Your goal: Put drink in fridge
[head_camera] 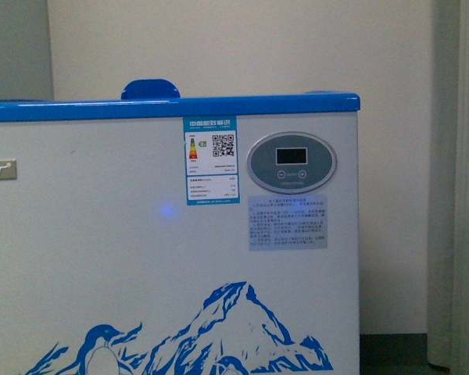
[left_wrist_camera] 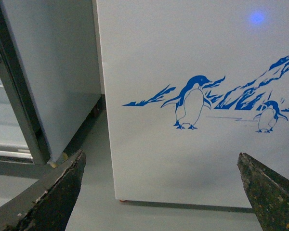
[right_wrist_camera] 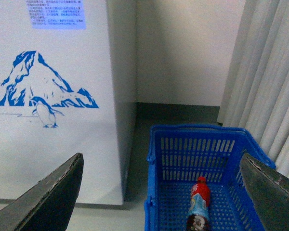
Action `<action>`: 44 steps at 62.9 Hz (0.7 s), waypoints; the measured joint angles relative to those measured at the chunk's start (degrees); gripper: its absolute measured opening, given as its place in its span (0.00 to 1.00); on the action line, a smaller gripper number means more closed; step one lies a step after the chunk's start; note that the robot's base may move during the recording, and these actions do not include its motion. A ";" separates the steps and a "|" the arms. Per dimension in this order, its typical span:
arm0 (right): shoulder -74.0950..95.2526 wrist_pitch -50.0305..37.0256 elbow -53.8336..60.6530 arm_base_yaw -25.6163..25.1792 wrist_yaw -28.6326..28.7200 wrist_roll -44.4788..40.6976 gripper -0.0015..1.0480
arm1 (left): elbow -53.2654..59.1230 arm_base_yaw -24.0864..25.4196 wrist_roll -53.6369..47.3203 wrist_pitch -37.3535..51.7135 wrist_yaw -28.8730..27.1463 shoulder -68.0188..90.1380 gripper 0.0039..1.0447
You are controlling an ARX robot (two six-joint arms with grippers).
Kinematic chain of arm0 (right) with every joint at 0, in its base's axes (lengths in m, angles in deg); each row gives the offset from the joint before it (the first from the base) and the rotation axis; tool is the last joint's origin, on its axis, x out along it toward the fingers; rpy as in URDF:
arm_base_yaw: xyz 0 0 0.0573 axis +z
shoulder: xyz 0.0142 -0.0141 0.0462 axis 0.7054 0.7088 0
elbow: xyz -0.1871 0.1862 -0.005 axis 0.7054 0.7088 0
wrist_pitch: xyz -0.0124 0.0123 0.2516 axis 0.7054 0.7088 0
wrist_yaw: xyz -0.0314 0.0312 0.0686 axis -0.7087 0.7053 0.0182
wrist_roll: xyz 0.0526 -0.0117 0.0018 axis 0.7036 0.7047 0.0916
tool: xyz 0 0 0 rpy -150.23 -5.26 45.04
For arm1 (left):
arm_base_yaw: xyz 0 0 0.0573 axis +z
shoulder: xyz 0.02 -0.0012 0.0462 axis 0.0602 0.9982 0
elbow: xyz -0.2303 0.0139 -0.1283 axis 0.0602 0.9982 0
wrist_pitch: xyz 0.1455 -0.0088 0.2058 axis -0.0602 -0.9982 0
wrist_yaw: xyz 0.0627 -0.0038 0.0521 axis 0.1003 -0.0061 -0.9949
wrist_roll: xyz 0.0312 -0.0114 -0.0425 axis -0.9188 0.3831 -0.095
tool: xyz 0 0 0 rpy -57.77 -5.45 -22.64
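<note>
Right wrist view shows the drink [right_wrist_camera: 199, 204] lying in a blue crate [right_wrist_camera: 202, 144] just beside the fridge [right_wrist_camera: 53, 120], with the right gripper [right_wrist_camera: 160, 158] spread wide and empty, and the left gripper [left_wrist_camera: 161, 155] likewise spread before the fridge's front.

Fridge [head_camera: 141, 258] in white and blue, with a blue crate and red bottle beside it.

Ahead of the left claw [left_wrist_camera: 161, 161], plain white panel printed with blue penguins and mountain ridges, plus one blurred blue dot of light; dark grey fingers [left_wrist_camera: 62, 192] flecked with pale specks. Above the level of both claws, glossy blue rim [head_camera: 219, 107] and blue handle [head_camera: 150, 90], blue-bordered label [head_camera: 212, 160] with a black-and-white QR square and a red-to-green scale, grey oval panel [head_camera: 291, 162] with a dark screen. Between the right claw [right_wrist_camera: 161, 163] fingers, bright blue slotted crate [right_wrist_camera: 202, 144] and the drink [right_wrist_camera: 200, 195]: red cap, red label with pale markings, dark brown liquid. Beyond, cream wall [right_wrist_camera: 183, 48] and pale pleated curtain [right_wrist_camera: 269, 72].
</note>
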 joint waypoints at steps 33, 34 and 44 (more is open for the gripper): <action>2.47 4.87 -1.51 1.27 -6.19 3.48 0.93 | 0.00 0.00 0.00 -0.02 0.07 0.02 0.92; 4.26 7.17 -2.56 1.38 -8.15 5.22 0.93 | 0.00 0.00 0.00 -0.02 0.09 0.02 0.92; 24.13 9.25 -12.13 -15.52 5.77 9.35 0.93 | 0.00 0.00 0.00 -0.02 0.00 0.02 0.92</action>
